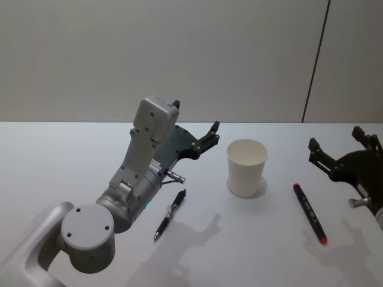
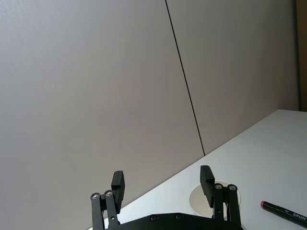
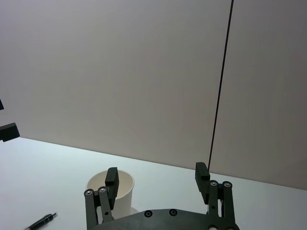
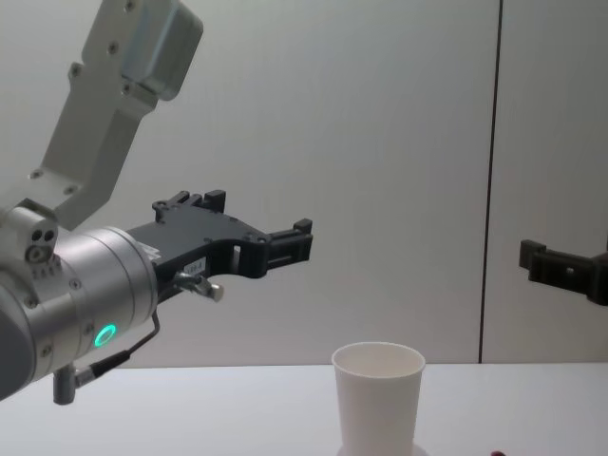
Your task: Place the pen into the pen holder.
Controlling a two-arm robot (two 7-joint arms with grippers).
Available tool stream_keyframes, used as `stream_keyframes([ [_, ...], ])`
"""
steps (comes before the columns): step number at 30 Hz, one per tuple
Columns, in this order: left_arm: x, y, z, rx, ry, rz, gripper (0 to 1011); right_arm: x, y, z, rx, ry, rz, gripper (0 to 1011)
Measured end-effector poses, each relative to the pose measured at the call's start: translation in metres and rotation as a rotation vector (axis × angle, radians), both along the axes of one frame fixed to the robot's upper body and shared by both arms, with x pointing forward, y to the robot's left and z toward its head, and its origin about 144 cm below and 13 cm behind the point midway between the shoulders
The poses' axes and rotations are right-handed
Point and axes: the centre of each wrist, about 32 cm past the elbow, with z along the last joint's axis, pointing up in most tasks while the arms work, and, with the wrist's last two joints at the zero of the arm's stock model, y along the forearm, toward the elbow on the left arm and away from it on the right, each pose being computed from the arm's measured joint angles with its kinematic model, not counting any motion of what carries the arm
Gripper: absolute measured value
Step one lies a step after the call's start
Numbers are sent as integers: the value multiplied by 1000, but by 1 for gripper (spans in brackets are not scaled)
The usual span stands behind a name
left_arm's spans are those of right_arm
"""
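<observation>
The left gripper (image 2: 162, 184) is hovering above the bench (image 1: 54, 161), to the left of the pen holder (image 1: 246, 166). Its jaws are spread wide and gripping nothing. The right gripper (image 3: 157, 178) is hanging at the right side of the bench, jaws also wide open and empty. The pen holder is standing upright near mid-bench, mouth up, with nothing visible inside. A black pen (image 1: 170, 214) is lying flat to the left of the pen holder, nearer the robot and just beside the left arm. A red-tipped marker (image 1: 310, 213) is lying flat to the right of the pen holder, near the right gripper. Neither is touching the pen holder.

The step in hand appears to be the approach to a pick. Which of the two items is the intended pen cannot be told.

For the black pen, the left gripper is pointing away over the bench, so pitch it downward and draw it back toward the robot. Set the jaws across the barrel and close near mid-length for a balanced hold. Lift clear before moving to the rim, because the light cup is likely to tip if struck.
</observation>
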Motion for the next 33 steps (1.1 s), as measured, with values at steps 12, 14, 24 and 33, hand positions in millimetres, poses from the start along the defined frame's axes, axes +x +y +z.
stream_keyframes([
  [12, 0, 0, 0, 0, 0, 0, 1003, 0, 0, 0, 0, 0, 0, 1001],
  [14, 0, 0, 0, 0, 0, 0, 1003, 0, 0, 0, 0, 0, 0, 1001],
  [24, 0, 0, 0, 0, 0, 0, 1003, 3, 4, 5, -9, 22, -22, 1001],
  [33, 0, 0, 0, 0, 0, 0, 1003, 17, 10, 9, -40, 95, -84, 1002],
])
